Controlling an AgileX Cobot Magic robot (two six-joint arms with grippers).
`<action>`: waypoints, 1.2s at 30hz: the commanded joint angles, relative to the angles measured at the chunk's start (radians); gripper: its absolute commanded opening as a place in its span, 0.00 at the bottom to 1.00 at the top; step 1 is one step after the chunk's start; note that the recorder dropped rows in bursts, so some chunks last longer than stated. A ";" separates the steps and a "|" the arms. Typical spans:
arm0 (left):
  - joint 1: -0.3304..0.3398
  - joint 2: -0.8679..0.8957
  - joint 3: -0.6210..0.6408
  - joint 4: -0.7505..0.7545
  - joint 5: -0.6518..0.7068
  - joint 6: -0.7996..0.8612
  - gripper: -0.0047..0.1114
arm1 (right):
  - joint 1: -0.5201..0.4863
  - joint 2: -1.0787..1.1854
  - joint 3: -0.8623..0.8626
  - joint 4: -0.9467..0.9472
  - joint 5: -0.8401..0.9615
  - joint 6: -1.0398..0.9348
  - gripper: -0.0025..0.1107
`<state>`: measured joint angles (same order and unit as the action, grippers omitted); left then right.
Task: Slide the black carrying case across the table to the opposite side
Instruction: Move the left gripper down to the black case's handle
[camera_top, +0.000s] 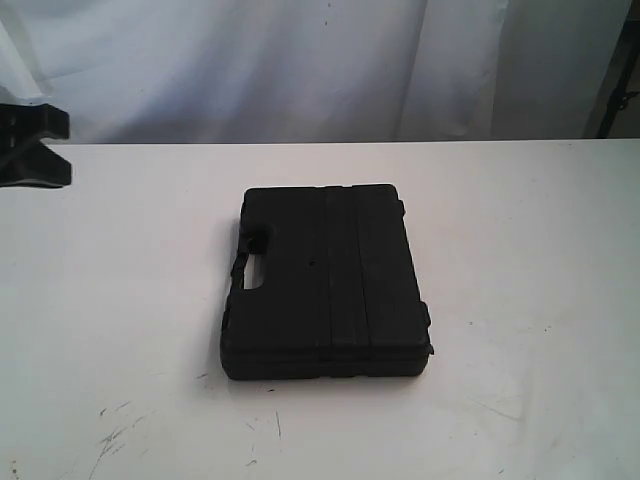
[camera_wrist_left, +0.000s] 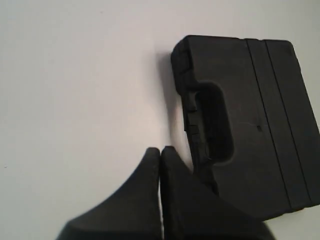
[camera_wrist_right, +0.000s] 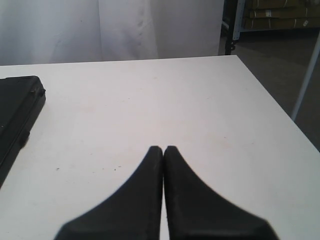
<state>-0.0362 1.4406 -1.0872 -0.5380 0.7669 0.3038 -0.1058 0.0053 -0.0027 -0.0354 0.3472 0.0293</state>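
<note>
Lengthwise, the black plastic carrying case (camera_top: 325, 285) runs near-to-far on the white tabletop (camera_top: 530, 250), handle (camera_top: 252, 272) leftward; left gripper (camera_wrist_left: 160, 150) and right gripper (camera_wrist_right: 163, 149) clenched empty.

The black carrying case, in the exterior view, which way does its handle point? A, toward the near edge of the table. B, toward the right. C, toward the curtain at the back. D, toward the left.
D: the handle runs along the left edge of the black carrying case, and the left wrist view shows the shut left pincer close to that same edge.
</note>
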 joint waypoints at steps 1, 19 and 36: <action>-0.091 0.112 -0.091 0.078 0.019 -0.089 0.04 | 0.003 -0.005 0.003 -0.001 -0.002 0.003 0.02; -0.243 0.413 -0.354 0.200 0.110 -0.312 0.07 | 0.003 -0.005 0.003 -0.001 -0.002 0.003 0.02; -0.243 0.539 -0.436 0.163 0.133 -0.326 0.51 | 0.003 -0.005 0.003 -0.001 -0.002 0.003 0.02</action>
<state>-0.2738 1.9553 -1.4816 -0.3585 0.8746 -0.0175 -0.1058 0.0053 -0.0027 -0.0354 0.3472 0.0293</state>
